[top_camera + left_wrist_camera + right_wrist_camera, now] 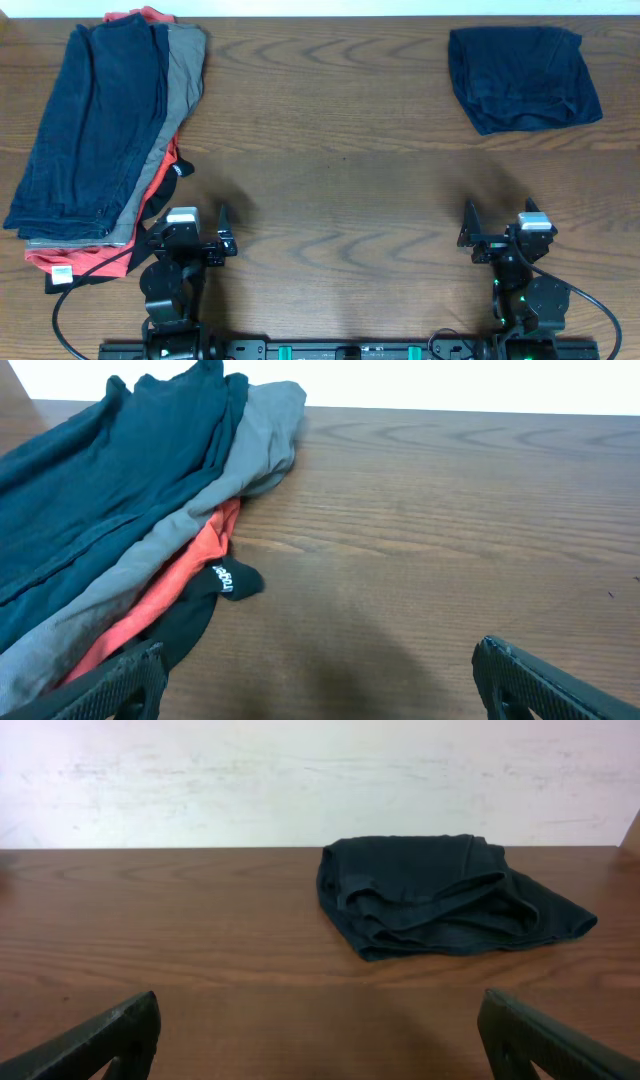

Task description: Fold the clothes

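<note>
Biggest worry here: if my left gripper pinches too deep into the stack at the far left, it'll drag the soft grey fabric garment along with the long dark navy fabric garment lying flat on top. Both it and my right gripper sit at the near edge, fingers spread wide, holding nothing. The folded dark navy fabric bundle rests far right on the brown wooden table, rumpled with loose edges, so a bump could undo it.

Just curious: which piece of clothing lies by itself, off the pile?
The folded dark navy garment at the right; all the others overlap in the pile at left.
</note>
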